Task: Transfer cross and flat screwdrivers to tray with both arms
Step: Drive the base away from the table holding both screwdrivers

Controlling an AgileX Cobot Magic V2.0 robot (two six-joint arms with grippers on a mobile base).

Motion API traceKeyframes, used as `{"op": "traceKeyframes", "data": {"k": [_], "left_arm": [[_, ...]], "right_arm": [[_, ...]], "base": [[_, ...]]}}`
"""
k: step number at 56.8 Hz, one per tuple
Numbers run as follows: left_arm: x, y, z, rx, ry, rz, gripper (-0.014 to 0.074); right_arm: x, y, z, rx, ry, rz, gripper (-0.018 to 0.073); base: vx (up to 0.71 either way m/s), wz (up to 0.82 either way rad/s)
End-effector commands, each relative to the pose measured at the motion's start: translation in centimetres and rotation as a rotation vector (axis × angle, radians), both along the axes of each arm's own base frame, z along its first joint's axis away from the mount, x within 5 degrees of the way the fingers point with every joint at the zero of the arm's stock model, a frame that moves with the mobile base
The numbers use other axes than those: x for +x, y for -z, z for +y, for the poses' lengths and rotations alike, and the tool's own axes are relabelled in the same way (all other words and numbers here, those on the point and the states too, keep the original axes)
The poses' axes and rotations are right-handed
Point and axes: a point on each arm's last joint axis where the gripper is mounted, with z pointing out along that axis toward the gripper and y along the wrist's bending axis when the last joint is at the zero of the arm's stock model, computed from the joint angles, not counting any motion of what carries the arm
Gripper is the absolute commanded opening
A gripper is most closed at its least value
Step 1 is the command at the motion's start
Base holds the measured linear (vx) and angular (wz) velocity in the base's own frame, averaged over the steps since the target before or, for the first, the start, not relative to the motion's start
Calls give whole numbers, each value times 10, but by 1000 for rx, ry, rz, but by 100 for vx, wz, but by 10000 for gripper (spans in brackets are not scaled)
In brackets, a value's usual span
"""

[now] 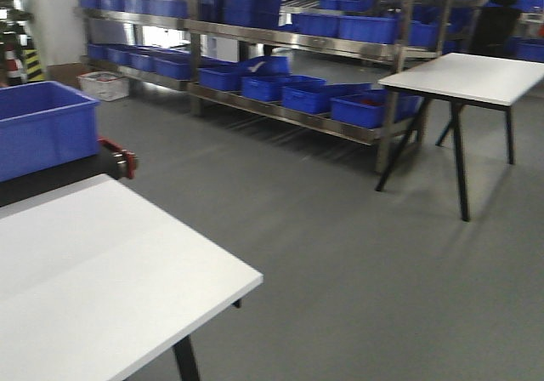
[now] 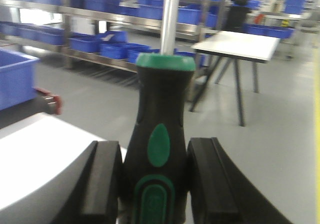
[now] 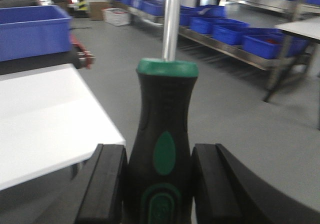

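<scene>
Left gripper (image 2: 155,150): jaws closed part-way, clamped on the lower handle of the left screwdriver (image 2: 159,109); a black finger (image 2: 104,184) presses on each side of it.
Left screwdriver: upright in the left wrist view, black handle with a green oval inset and a green collar, its steel shaft running up out of the top edge; the tip is out of view, so cross or flat cannot be told.
Right gripper (image 3: 157,154): jaws likewise closed part-way, gripping the right screwdriver (image 3: 165,114) between both fingers (image 3: 212,184).
Right screwdriver: upright, same black and green handle, shaft leaving the top of the right wrist view; tip type cannot be told.
Near table (image 1: 102,279): white top at near left with a black leg under its near right corner; both held screwdrivers are out of the exterior view.
Blue bin (image 1: 42,130): at left, just beyond the near table, resting on a dark surface with a red part (image 1: 126,158) at its right end.
Floor (image 1: 340,253): grey, between the near table and the shelving.
Far table (image 1: 467,75): white top on black legs, at far right.
Shelving (image 1: 289,45): steel racks across the far side, holding rows of blue boxes (image 1: 314,96).
White crate (image 1: 104,85): on the floor at far left, beside the racks.
</scene>
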Motion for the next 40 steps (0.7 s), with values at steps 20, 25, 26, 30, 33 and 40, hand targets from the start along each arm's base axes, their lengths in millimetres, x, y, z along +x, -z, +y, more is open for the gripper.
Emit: {"op": "traceKeyframes", "data": {"k": [20, 25, 26, 30, 33, 40], "left_arm": [[-3, -17, 1, -40, -4, -117, 3], [-3, -17, 1, -40, -4, -117, 3], [-3, -17, 1, -40, -4, -117, 3], [-3, -17, 1, -40, -4, -117, 3], [-3, -17, 1, -40, -4, -118, 3], [-3, -17, 1, -40, -4, -117, 3]], "right_arm": [[0, -17, -2, 24, 23, -111, -8], [0, -17, -2, 24, 23, -111, -8], [0, -17, -2, 24, 23, -111, -8], [0, -17, -2, 24, 23, -111, -8], [0, -17, -2, 24, 23, -111, -8], [0, -17, -2, 24, 23, -111, -8]], "base": [[0, -83], [6, -62], [8, -55], [10, -49], [12, -43], [13, -39]]}}
